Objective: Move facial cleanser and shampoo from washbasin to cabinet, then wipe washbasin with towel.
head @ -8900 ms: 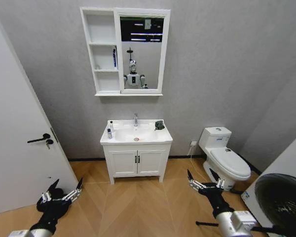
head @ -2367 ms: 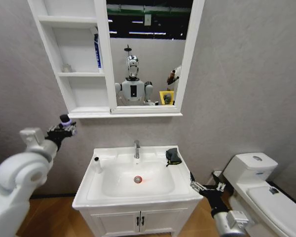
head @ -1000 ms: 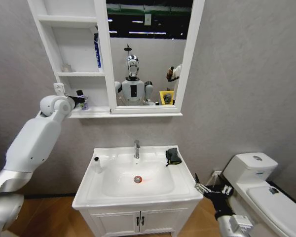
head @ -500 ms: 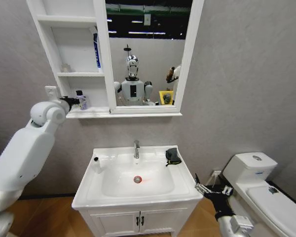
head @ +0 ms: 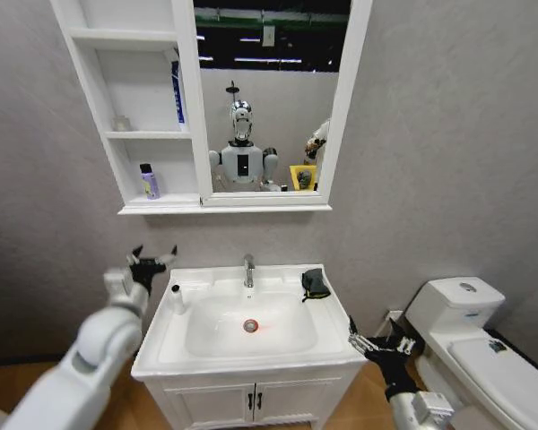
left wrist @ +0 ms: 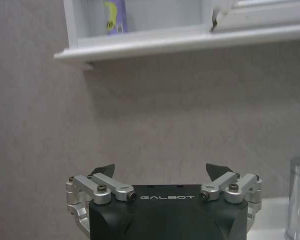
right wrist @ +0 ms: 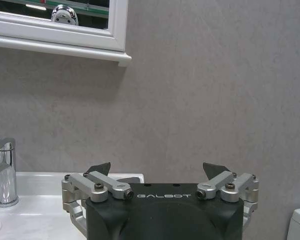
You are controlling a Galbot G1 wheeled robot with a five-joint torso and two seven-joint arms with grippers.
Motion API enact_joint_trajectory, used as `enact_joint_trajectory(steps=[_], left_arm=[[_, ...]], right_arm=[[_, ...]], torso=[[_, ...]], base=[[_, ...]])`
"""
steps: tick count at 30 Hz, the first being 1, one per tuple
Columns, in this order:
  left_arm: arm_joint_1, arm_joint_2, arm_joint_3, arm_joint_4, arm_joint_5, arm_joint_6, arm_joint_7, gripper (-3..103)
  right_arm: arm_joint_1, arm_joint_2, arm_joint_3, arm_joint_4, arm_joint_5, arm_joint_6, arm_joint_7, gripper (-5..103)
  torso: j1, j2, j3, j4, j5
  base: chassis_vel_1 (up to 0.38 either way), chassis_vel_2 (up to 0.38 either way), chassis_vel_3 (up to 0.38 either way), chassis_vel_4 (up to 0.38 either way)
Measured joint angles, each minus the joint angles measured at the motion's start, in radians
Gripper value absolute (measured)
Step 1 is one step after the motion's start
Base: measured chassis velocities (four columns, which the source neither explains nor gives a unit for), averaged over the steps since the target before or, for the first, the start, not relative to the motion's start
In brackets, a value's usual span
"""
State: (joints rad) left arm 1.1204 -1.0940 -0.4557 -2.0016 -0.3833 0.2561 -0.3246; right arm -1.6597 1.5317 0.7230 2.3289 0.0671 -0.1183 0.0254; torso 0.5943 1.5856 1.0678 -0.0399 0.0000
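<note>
A small purple bottle (head: 149, 181) with a black cap stands alone on the bottom shelf of the white cabinet (head: 125, 134); in the left wrist view the purple bottle (left wrist: 114, 17) sits above the cabinet ledge (left wrist: 140, 45). A small white bottle (head: 176, 299) stands on the left rim of the washbasin (head: 161, 345). Which bottle is the facial cleanser and which the shampoo I cannot tell. The dark towel (head: 315, 283) lies on the basin's back right corner. My left gripper (head: 152, 260) (left wrist: 161, 172) hangs open and empty just left of the basin, below the cabinet. My right gripper (head: 383, 342) (right wrist: 160, 172) is open and empty, low by the basin's right front corner.
A chrome tap (head: 248, 270) (right wrist: 4, 170) stands at the basin's back, a red-ringed drain (head: 249, 326) in its bowl. The mirror (head: 264, 98) fills the cabinet's right part. A white toilet (head: 484, 349) stands to the right. The vanity doors (head: 255, 403) are below the basin.
My left gripper has let go of the purple bottle on the cabinet's bottom shelf and dropped down beside the basin's left edge. The right arm has barely moved.
</note>
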Motion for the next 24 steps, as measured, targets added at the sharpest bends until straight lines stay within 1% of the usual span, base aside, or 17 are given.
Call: enact_joint_trajectory(steps=[1, 2, 3, 4, 5, 6, 7, 8, 9, 10, 12, 14, 15, 19, 23, 24], left_arm=[[0.032, -0.058, 0.004, 0.060, 0.068, -0.059, 0.026, 100], [0.038, -0.084, 0.007, 0.090, 0.095, -0.083, 0.032, 100], [0.040, -0.131, 0.012, 0.156, 0.137, -0.117, 0.043, 100], [0.040, -0.131, 0.012, 0.156, 0.137, -0.117, 0.043, 100], [0.032, -0.165, 0.018, 0.213, 0.159, -0.135, 0.045, 100], [0.023, -0.180, 0.021, 0.242, 0.166, -0.142, 0.045, 100], [0.023, -0.180, 0.021, 0.242, 0.166, -0.142, 0.045, 100], [0.003, -0.198, 0.028, 0.289, 0.172, -0.156, 0.039, 100], [-0.021, -0.213, 0.034, 0.336, 0.178, -0.168, 0.030, 100], [-0.021, -0.213, 0.034, 0.336, 0.178, -0.168, 0.030, 100], [-0.073, -0.239, 0.039, 0.418, 0.185, -0.205, 0.011, 100], [-0.119, -0.253, 0.040, 0.475, 0.188, -0.231, -0.001, 100], [-0.119, -0.253, 0.040, 0.475, 0.188, -0.231, -0.001, 100], [-0.200, -0.274, 0.042, 0.565, 0.197, -0.248, -0.012, 100], [-0.218, -0.278, 0.044, 0.600, 0.199, -0.248, -0.012, 100], [-0.224, -0.279, 0.044, 0.615, 0.200, -0.249, -0.011, 103]], right_arm=[[-0.004, -0.001, 0.004, 0.000, 0.000, 0.001, 0.000, 100], [-0.005, -0.001, 0.004, 0.001, 0.000, 0.001, -0.001, 100], [-0.007, -0.001, 0.003, 0.002, 0.000, 0.001, -0.006, 100], [-0.007, -0.001, 0.003, 0.002, 0.000, 0.001, -0.006, 100], [-0.007, -0.001, -0.002, 0.002, 0.000, 0.000, -0.008, 100], [-0.006, -0.001, -0.005, 0.002, 0.000, -0.001, -0.009, 100], [-0.006, -0.001, -0.005, 0.002, 0.000, -0.001, -0.009, 100], [-0.002, 0.000, -0.007, 0.002, 0.000, -0.001, -0.009, 100], [0.003, 0.000, -0.008, 0.000, -0.002, -0.002, -0.013, 100], [0.003, 0.000, -0.008, 0.000, -0.002, -0.002, -0.013, 100], [0.006, -0.001, -0.005, -0.002, -0.003, -0.002, -0.020, 100], [0.006, -0.002, -0.002, -0.003, -0.003, -0.001, -0.024, 100], [0.006, -0.002, -0.002, -0.003, -0.003, -0.001, -0.024, 100], [0.005, -0.002, 0.005, -0.017, -0.003, 0.009, -0.027, 100], [0.003, -0.001, 0.006, -0.022, -0.003, 0.015, -0.027, 100], [0.002, -0.001, 0.006, -0.023, -0.003, 0.016, -0.027, 100]], torso=[[0.000, 0.000, 0.000, 0.0000, 0.0003], [0.000, 0.000, 0.000, 0.0000, 0.0004], [0.000, 0.000, 0.000, -0.0004, 0.0002], [0.000, 0.000, 0.000, -0.0004, 0.0002], [0.000, 0.000, 0.000, -0.0003, 0.0001], [0.000, 0.000, 0.000, -0.0002, 0.0002], [0.000, 0.000, 0.000, -0.0002, 0.0002], [0.000, 0.000, 0.000, -0.0004, 0.0003], [0.000, 0.000, 0.000, -0.0001, 0.0002], [0.000, 0.000, 0.000, -0.0001, 0.0002], [0.000, 0.000, 0.000, -0.0001, 0.0002], [0.000, 0.000, 0.000, -0.0003, 0.0001], [0.000, 0.000, 0.000, -0.0003, 0.0001], [0.000, 0.000, 0.000, -0.0002, 0.0003], [0.000, 0.000, 0.000, -0.0002, 0.0001], [0.000, 0.000, 0.000, -0.0002, 0.0000]], base=[[0.000, 0.000, 0.000, 0.000], [0.000, 0.000, 0.000, 0.000], [0.000, 0.000, 0.000, 0.000], [0.000, 0.000, 0.000, 0.000], [0.000, 0.000, 0.000, 0.000], [0.000, 0.000, 0.000, 0.000], [0.000, 0.000, 0.000, 0.000], [0.000, 0.000, 0.000, 0.000], [0.000, 0.000, 0.000, 0.000], [0.000, 0.000, 0.000, 0.000], [0.000, 0.000, 0.000, 0.000], [0.000, 0.000, 0.000, 0.000], [0.000, 0.000, 0.000, 0.000], [0.000, 0.000, 0.000, 0.000], [0.000, 0.000, 0.000, 0.000], [0.000, 0.000, 0.000, 0.000]])
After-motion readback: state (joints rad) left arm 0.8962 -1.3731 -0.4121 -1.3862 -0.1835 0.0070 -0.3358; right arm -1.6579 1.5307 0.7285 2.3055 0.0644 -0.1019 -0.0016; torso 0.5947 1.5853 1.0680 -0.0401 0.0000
